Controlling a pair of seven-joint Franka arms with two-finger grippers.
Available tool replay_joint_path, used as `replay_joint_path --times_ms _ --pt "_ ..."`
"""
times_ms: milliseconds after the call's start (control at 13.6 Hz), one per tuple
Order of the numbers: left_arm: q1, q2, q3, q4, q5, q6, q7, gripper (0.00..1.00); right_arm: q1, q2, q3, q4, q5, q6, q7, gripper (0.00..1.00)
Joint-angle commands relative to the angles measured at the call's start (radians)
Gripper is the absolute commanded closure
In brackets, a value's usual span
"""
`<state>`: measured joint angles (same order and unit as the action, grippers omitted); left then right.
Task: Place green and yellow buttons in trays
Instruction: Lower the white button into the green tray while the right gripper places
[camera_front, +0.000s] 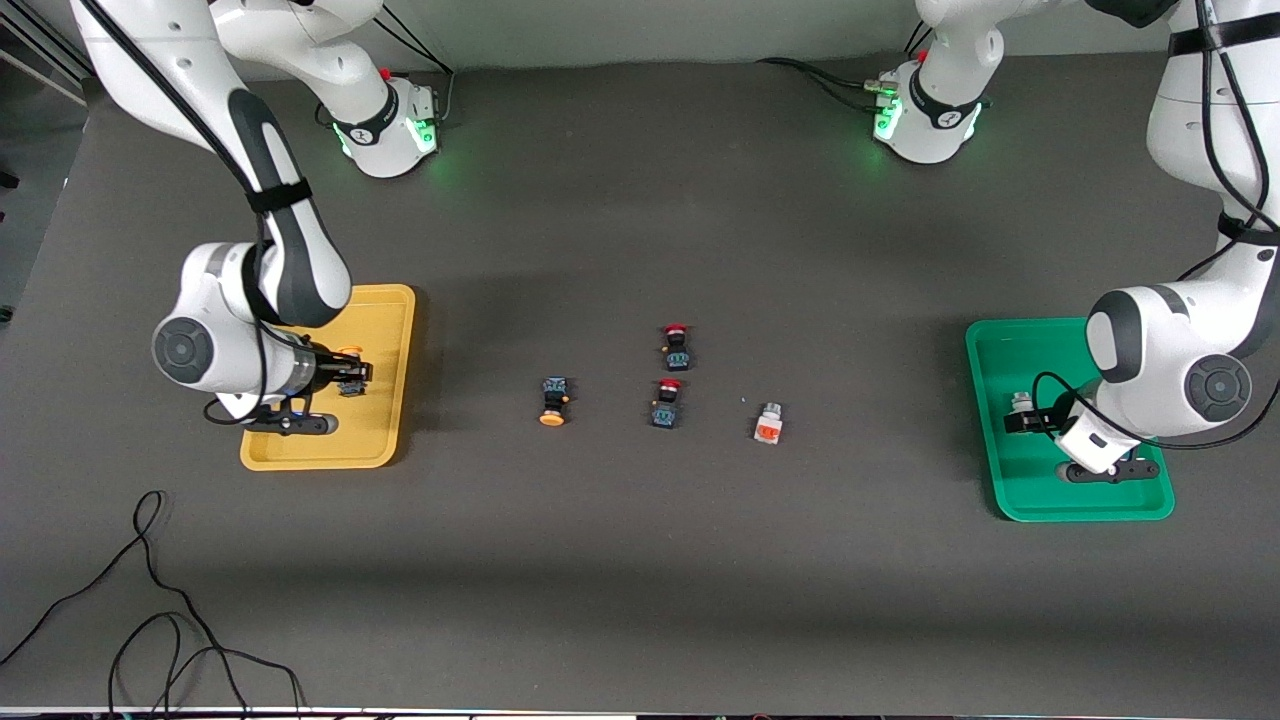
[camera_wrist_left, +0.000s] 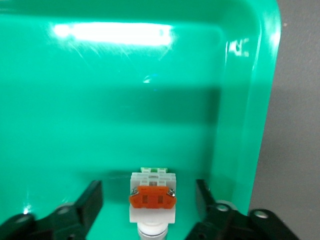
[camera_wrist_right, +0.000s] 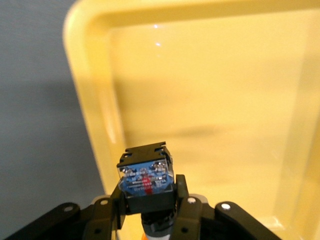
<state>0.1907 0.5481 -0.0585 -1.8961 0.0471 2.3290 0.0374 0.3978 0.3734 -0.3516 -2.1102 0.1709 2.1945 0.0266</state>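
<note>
A whitish-grey button with an orange patch (camera_wrist_left: 151, 197) lies in the green tray (camera_wrist_left: 150, 100) at the left arm's end of the table. My left gripper (camera_wrist_left: 148, 200) stands open around it, its fingers (camera_wrist_left: 90, 200) apart from the button's sides. Over the yellow tray (camera_front: 385, 340), my right gripper (camera_wrist_right: 149, 195) is shut on a black-blue button (camera_wrist_right: 146, 172) with an orange-yellow cap. On the bare table between the trays lie another orange-yellow-capped button (camera_front: 553, 400) and another whitish-grey button (camera_front: 768, 424).
Two red-capped black buttons (camera_front: 677, 347) (camera_front: 667, 402) lie mid-table between the two loose task buttons. Black cables (camera_front: 150, 620) curl on the table near the front camera at the right arm's end. The arm bases (camera_front: 385, 125) (camera_front: 925, 115) stand at the table's farthest edge.
</note>
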Motion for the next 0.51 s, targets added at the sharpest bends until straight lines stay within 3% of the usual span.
replay_joint_path --times_ms 0,220,294,367,441 --pt "0.032 -0.092 -0.006 0.02 0.016 -0.1 -0.004 0.01 -0.002 0.053 -0.001 0.007 0.024 0.033 -0.019 1.0" --pt "0.038 -0.241 -0.007 0.144 0.01 -0.429 0.006 0.01 -0.001 0.096 -0.001 0.01 0.062 0.054 -0.017 1.0" --pt "0.039 -0.272 -0.007 0.194 0.005 -0.527 0.016 0.01 -0.002 0.095 -0.001 0.013 0.062 0.048 -0.011 0.89" --pt "0.038 -0.296 -0.011 0.242 0.003 -0.595 0.025 0.01 -0.004 0.085 -0.001 0.013 0.062 0.044 -0.005 0.43" --pt "0.033 -0.315 -0.014 0.28 0.003 -0.644 0.032 0.01 -0.004 0.079 -0.003 0.024 0.064 0.015 -0.005 0.12"
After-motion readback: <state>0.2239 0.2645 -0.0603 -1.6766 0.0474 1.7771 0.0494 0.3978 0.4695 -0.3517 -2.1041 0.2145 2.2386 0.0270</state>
